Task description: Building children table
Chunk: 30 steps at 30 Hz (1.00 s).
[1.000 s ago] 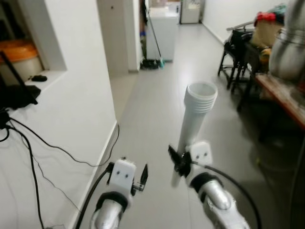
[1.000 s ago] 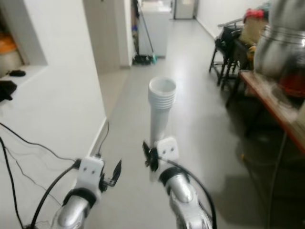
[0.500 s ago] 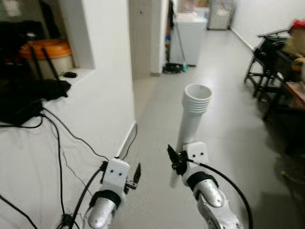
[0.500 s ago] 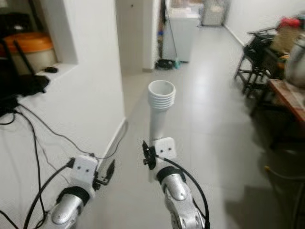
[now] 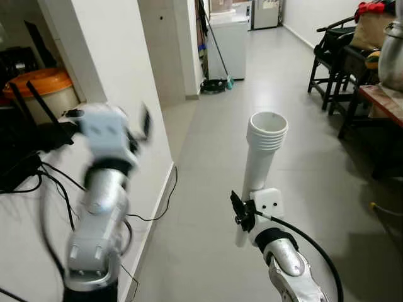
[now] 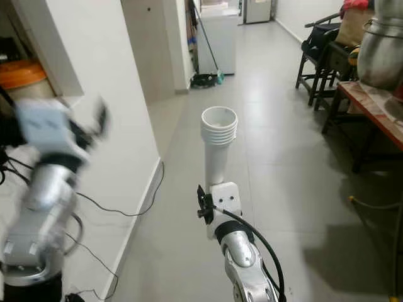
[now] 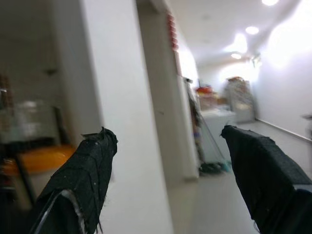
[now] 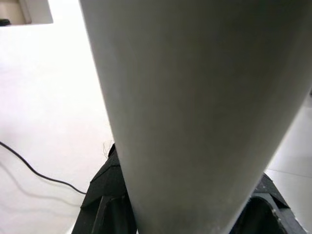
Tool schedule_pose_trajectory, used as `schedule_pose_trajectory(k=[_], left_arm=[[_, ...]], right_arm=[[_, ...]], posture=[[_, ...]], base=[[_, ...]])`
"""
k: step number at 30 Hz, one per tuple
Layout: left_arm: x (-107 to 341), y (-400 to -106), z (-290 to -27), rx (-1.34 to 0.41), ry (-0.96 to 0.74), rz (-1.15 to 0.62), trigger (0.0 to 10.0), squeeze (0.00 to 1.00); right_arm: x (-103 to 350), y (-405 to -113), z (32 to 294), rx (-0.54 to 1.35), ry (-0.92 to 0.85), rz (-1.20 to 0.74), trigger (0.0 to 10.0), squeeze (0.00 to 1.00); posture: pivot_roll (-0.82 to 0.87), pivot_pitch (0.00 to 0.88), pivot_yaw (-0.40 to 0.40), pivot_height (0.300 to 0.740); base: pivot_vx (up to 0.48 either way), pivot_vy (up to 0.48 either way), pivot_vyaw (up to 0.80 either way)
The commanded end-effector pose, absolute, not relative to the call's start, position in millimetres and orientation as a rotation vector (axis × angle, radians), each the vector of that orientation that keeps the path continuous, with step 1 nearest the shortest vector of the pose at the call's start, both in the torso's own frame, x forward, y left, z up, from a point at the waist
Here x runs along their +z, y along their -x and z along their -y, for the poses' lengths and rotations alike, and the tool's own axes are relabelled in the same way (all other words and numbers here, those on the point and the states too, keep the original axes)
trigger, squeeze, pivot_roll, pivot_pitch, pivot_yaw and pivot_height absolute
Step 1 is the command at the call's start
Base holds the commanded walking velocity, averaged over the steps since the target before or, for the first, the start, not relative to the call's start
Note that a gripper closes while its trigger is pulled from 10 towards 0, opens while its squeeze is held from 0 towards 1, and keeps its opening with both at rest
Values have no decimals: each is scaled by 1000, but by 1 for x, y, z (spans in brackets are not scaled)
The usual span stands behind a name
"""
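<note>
A white plastic table leg (image 5: 261, 163), a tube with a ribbed open top, stands upright in front of me over the grey floor. My right gripper (image 5: 244, 215) is shut on its lower part; the right wrist view has the leg (image 8: 195, 97) close up between the black fingers (image 8: 105, 204). My left arm is raised high on the left and blurred, with the left gripper (image 5: 140, 123) near the white wall. In the left wrist view its two fingers (image 7: 83, 175) stand wide apart, open, with nothing between them.
A white wall corner (image 5: 113, 69) with loose black cables (image 5: 151, 214) stands close on the left, an orange container (image 5: 44, 85) in its recess. Black chairs (image 5: 330, 50), a wooden bench (image 5: 381, 100) and a metal pot (image 5: 393, 53) line the right. The tiled corridor runs ahead to a white appliance (image 5: 227, 34).
My left arm has swung up from low beside the right gripper to a raised position by the wall. The right gripper still holds the leg upright. The camera view has shifted.
</note>
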State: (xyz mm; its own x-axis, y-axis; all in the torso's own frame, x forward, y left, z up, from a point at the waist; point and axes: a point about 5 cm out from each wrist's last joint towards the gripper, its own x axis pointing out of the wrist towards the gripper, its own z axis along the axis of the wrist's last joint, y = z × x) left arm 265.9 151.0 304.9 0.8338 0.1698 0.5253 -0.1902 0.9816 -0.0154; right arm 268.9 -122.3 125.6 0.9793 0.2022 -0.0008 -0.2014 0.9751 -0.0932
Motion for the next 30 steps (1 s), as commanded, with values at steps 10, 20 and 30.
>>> schedule_pose_trajectory(k=[10,20,30], left_arm=[[307,-256,-126,143,-16,496,10000,0],[314,-255,-120,127,-17,461,10000,0],[314,-253,-117,104,-38,445,10000,0]], right_arm=[[126,-266,123,204,92,12,10000,0],[126,-266,122,202,100,4,10000,0],[126,-267,119,206,102,2,10000,0]], posture=[[36,0,46,740],[-21,0,61,740],[-16,0,37,740]], base=[[0,0,0],[0,0,0],[0,0,0]])
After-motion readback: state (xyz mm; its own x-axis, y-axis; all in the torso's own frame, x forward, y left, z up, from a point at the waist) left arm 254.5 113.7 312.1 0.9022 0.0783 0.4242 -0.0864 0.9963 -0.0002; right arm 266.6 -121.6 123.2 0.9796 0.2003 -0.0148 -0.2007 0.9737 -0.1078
